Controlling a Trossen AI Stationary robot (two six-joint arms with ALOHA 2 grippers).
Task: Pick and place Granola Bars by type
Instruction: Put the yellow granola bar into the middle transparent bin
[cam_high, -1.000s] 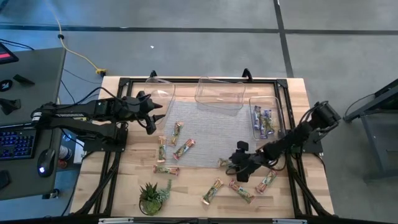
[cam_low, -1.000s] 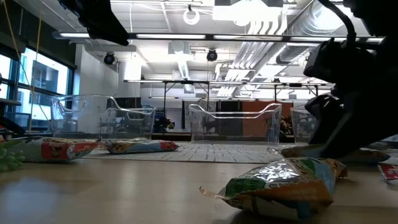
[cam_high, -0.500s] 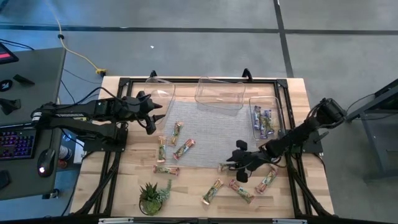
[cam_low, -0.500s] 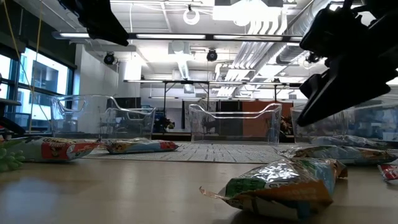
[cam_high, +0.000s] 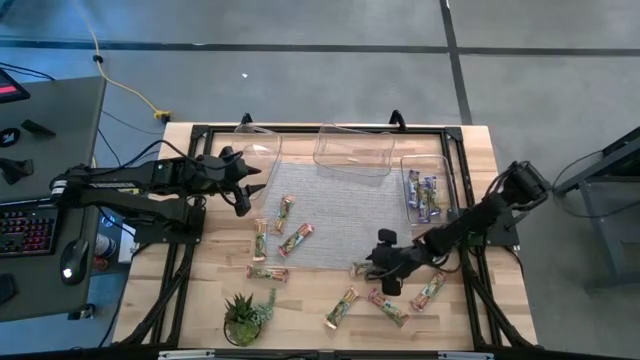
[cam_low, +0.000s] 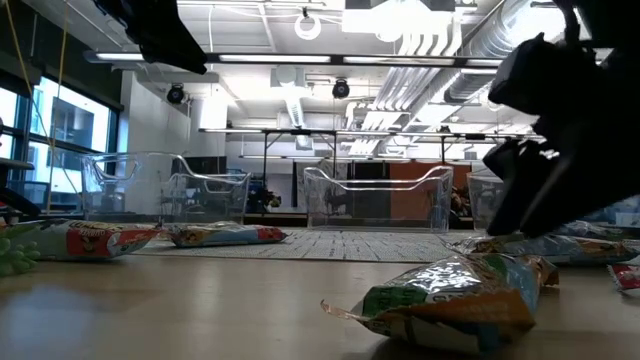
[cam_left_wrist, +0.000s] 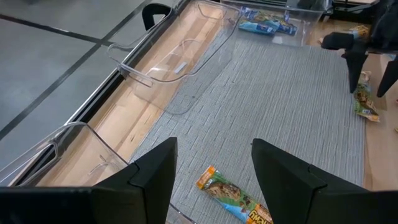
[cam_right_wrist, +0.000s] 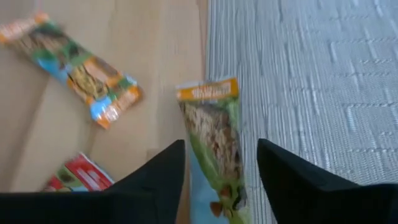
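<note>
Your right gripper (cam_right_wrist: 214, 180) is spread open over the green granola bar (cam_right_wrist: 211, 130), whose long axis runs straight between the fingers (cam_right_wrist: 155, 180); the open left gripper (cam_high: 243, 185) waits far off.

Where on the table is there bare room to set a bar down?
The middle of the gray mat, between the three clear tubs and the loose bars, is bare. The front edge is crowded: bars around the right gripper and beside the plant.
</note>
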